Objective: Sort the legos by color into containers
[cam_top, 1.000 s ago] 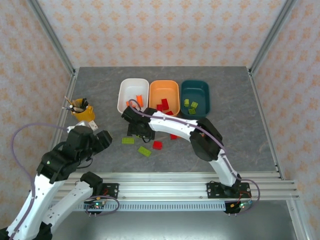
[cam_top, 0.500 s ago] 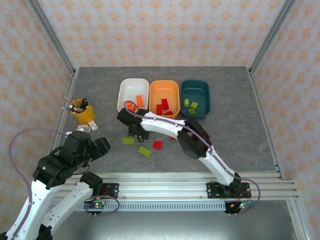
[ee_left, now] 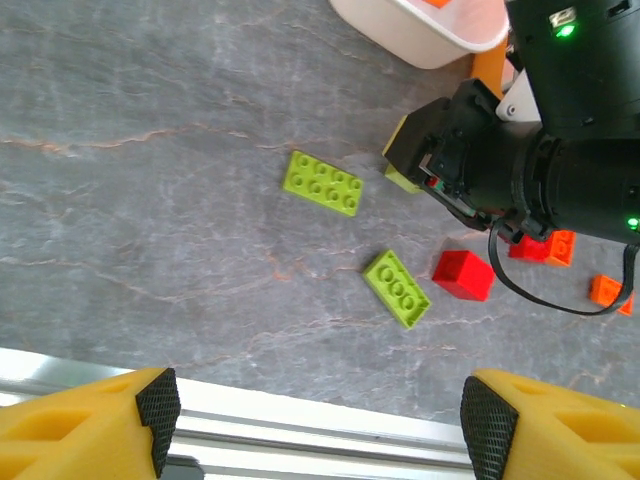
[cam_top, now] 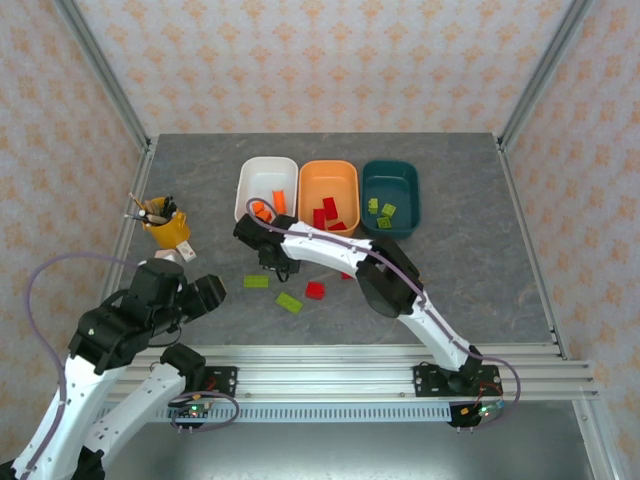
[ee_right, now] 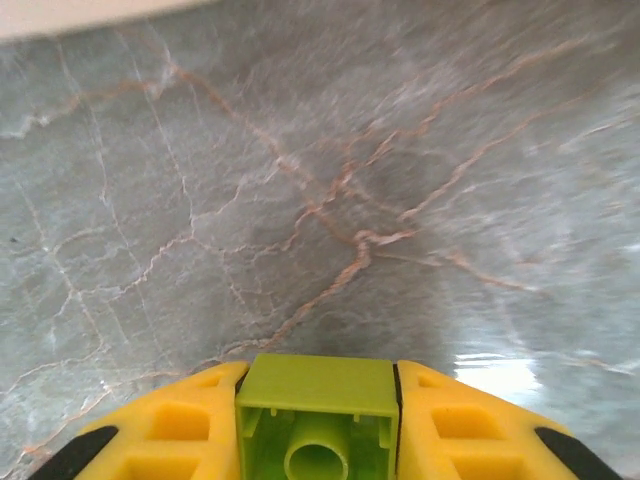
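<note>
In the top view three tubs are seen in a row at the far side of the tabletop [cam_top: 470, 270]. Orange bricks [cam_top: 266, 208] are held in the white tub [cam_top: 246, 178], red bricks [cam_top: 328, 212] in the orange tub [cam_top: 306, 172], and lime bricks [cam_top: 381, 208] in the teal tub [cam_top: 411, 190]. The right arm [cam_top: 330, 245] is stretched leftward, with its wrist just in front of the white tub, and whatever is carried is hidden there beneath the black wrist.

The right wrist view supplies that detail: the right jaws are clenched on a lime brick [ee_right: 315, 398], whose hollow underside is turned to the camera, close above the grey stone. Whether it touches cannot be told.

The loose pieces are laid out more plainly in the left wrist view: a lime plate [ee_left: 323, 183], a narrow lime brick [ee_left: 397, 288], a red cube [ee_left: 463, 275] and a small orange brick [ee_left: 605, 290]. The left jaws are released and spread wide over the tabletop. The left arm [cam_top: 130, 320] is seen near the yellow cup [cam_top: 168, 232].
</note>
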Motion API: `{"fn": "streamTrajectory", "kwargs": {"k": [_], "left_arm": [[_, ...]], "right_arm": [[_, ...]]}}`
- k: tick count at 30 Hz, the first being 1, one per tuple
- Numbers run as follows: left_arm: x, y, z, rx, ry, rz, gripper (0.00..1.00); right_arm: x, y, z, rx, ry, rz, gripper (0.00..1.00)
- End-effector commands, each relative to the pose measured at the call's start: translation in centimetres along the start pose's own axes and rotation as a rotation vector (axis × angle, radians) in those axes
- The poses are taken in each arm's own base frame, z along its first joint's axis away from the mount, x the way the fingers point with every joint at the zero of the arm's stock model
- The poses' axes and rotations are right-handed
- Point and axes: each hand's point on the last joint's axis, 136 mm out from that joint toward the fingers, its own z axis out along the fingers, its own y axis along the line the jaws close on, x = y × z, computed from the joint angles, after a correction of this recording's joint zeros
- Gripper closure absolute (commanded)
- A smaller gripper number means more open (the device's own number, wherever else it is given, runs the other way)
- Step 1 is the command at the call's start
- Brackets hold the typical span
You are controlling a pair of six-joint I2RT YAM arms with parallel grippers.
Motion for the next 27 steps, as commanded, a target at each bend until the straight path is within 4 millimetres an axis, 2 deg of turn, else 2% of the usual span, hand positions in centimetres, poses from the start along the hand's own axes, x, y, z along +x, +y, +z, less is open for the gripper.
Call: {"fn": "streamTrajectory", "kwargs": {"k": [1,4,7,11,15,20,27], "left_arm": [[-1.1,-4.3,0.4,0.147,0.016,0.032,0.23],[-2.0,-7.3,1.3,0.224,0.037,0.038,0.23],[-3.2,-9.8,2.4,0.256,0.04,0.057,0.22],[-4.0,-13.2,4.3,0.267,0.055,0.111,0.22],[-4.0,-16.7,6.6,0.263,0.075,0.163,0.22],[-4.3,-19.2,9.3,0.258,0.091,0.148,0.22],[-4.6,-20.4,10.8,0.244,0.098,0.152,0.22]], "right_arm": [[-5.4,-3.3,-8.0,-0.014,-0.159,0.015,0.77],[-8.5,-7.4,-11.0,-0.018,-0.209,0.05,0.77],[-11.1,-12.8,-12.6,0.023,-0.226,0.081,0.77],[-13.4,-19.3,-12.0,0.085,-0.185,0.129,0.77],[-15.5,-23.9,-10.3,0.172,-0.161,0.152,0.77],[-17.3,-27.2,-7.0,0.28,-0.112,0.188,0.78],[-18.0,-29.6,-2.8,0.394,-0.041,0.228,0.78]]}}
